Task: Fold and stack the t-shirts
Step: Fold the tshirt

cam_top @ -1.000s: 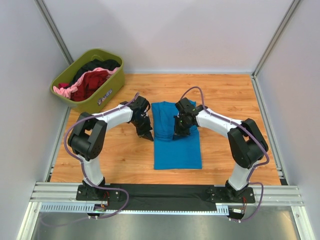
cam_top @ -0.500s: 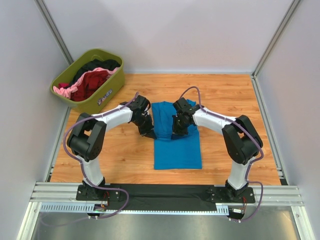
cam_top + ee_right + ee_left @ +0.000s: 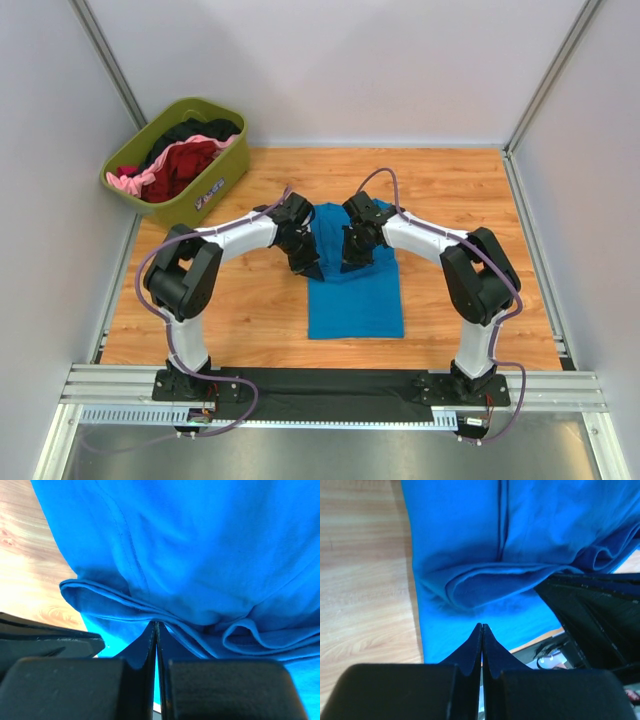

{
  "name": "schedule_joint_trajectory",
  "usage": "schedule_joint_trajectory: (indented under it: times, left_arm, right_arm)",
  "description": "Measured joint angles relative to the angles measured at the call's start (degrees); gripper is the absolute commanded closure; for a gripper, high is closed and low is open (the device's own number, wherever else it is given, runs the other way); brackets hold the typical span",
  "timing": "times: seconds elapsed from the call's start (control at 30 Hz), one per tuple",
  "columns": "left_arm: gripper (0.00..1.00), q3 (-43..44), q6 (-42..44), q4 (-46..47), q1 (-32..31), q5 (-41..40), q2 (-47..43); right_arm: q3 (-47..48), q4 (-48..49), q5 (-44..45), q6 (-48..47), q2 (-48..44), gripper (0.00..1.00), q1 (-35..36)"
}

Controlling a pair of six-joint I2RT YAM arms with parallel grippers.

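A bright blue t-shirt [image 3: 356, 300] lies folded into a long strip on the wooden table, its upper part doubled over. In the left wrist view [image 3: 470, 540] its folded edge bulges just ahead of my fingertips. My left gripper [image 3: 308, 266] is shut and empty at the shirt's left edge [image 3: 481, 626]. My right gripper [image 3: 348, 257] is shut over the middle of the shirt; in the right wrist view its tips [image 3: 155, 623] meet the rumpled fold edge [image 3: 200, 555] and seem to pinch it. Dark red [image 3: 186, 165], pink [image 3: 148, 182] and black [image 3: 200, 130] shirts lie in the tub.
An olive-green plastic tub [image 3: 226, 176] stands at the back left corner of the table. White walls close in the back and both sides. A metal rail with the arm bases [image 3: 330, 385] runs along the near edge.
My left gripper has moved right from bare wood onto the shirt's left edge. My right gripper has shifted slightly left and farther back over the shirt.
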Motion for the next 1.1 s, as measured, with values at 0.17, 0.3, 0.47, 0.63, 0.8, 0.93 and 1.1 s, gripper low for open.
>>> schedule_joint_trajectory:
  times: [0.17, 0.3, 0.47, 0.63, 0.8, 0.93, 1.1]
  left_arm:
    - [1.00, 2.7, -0.2, -0.2, -0.2, -1.8, 2.0]
    - [1.00, 6.3, -0.2, -0.5, -0.1, -3.8, 4.3]
    - [1.00, 8.3, -0.1, -1.1, -0.1, -5.8, 5.9]
    - [1.00, 8.3, -0.1, -2.1, 0.0, -7.6, 6.6]
    - [1.00, 8.4, -0.1, -2.8, 0.5, -8.5, 7.0]
    - [1.00, 8.9, -0.1, -3.7, 1.1, -9.5, 7.5]
    - [1.00, 9.3, 0.2, -4.7, 1.5, -10.9, 7.9]
  right_arm:
    - [0.0, 0.0, 0.3, -0.2, 0.1, 1.00, 0.0]
    - [0.3, -0.1, 0.3, -0.8, 0.1, 1.00, -0.3]
    - [1.8, -0.8, 0.0, -1.9, -0.2, 1.00, -1.4]
    - [-0.5, -1.8, -0.5, -2.9, -4.9, 0.99, -5.0]
    - [-4.6, -2.8, -0.6, -4.4, -10.1, 1.00, -9.0]
    - [-8.4, -3.4, -0.7, -5.6, -10.7, 1.00, -13.0]
    - [-8.9, -2.8, -0.9, -7.1, -9.3, 1.00, -16.4]
